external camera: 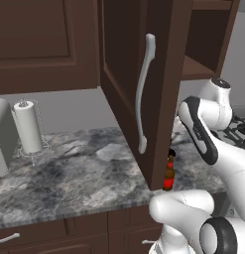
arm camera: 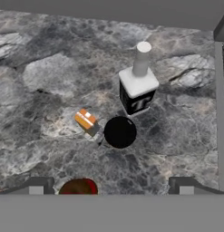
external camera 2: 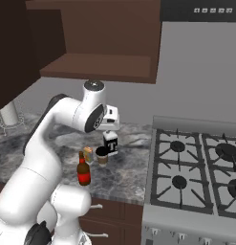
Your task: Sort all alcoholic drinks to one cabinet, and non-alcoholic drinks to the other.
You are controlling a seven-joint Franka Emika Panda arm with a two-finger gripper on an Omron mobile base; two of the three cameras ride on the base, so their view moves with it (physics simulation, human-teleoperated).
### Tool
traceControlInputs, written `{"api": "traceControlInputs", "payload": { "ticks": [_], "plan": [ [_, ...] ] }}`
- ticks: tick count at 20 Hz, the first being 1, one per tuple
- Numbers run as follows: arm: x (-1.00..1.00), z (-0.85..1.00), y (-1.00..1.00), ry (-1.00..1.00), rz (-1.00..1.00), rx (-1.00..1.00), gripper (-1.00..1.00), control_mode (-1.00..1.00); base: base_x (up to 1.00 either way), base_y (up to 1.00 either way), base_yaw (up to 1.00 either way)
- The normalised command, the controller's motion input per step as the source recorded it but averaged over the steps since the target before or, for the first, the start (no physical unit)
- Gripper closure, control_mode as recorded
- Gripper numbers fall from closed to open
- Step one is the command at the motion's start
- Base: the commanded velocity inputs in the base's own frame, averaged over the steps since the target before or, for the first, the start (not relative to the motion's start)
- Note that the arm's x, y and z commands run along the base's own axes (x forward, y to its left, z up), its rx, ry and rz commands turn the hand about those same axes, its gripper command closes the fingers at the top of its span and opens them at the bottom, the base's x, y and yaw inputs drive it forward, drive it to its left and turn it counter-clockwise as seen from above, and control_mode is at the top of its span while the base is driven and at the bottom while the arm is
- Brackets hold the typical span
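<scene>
Four drinks stand close together on the marble counter. The white bottle with a black "T" label is farthest back. In front of it are the tan coffee cup with a dark lid and the small yellow-orange carton. The brown bottle's top pokes up at the bottom. My gripper hangs open above them, holding nothing. From the right base, the gripper is just over the white bottle, with the cup, carton and brown bottle nearer.
A panelled cabinet door with a long silver handle stands swung open over the counter, close to the brown bottle. The open cabinet's shelf is above the drinks. A stove lies to the right, a paper towel roll far left.
</scene>
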Motion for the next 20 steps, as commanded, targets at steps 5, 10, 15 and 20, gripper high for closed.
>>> {"api": "traceControlInputs", "payload": {
  "ticks": [5, 10, 15, 20],
  "plan": [
    [0.27, -0.23, -0.16, -0.07, 0.03, 0.0, -1.0, -1.0, 0.0, 0.0, 0.0],
    [0.28, -0.21, -0.08, 0.0, 0.01, 0.02, -1.0, -1.0, 0.0, 0.0, 0.0],
    [0.29, -0.3, 0.0, 0.06, 0.03, 0.05, -1.0, -1.0, 0.0, 0.0, 0.0],
    [0.24, -0.2, 0.0, 0.03, 0.05, 0.05, -1.0, -1.0, 0.0, 0.0, 0.0]
  ]
}}
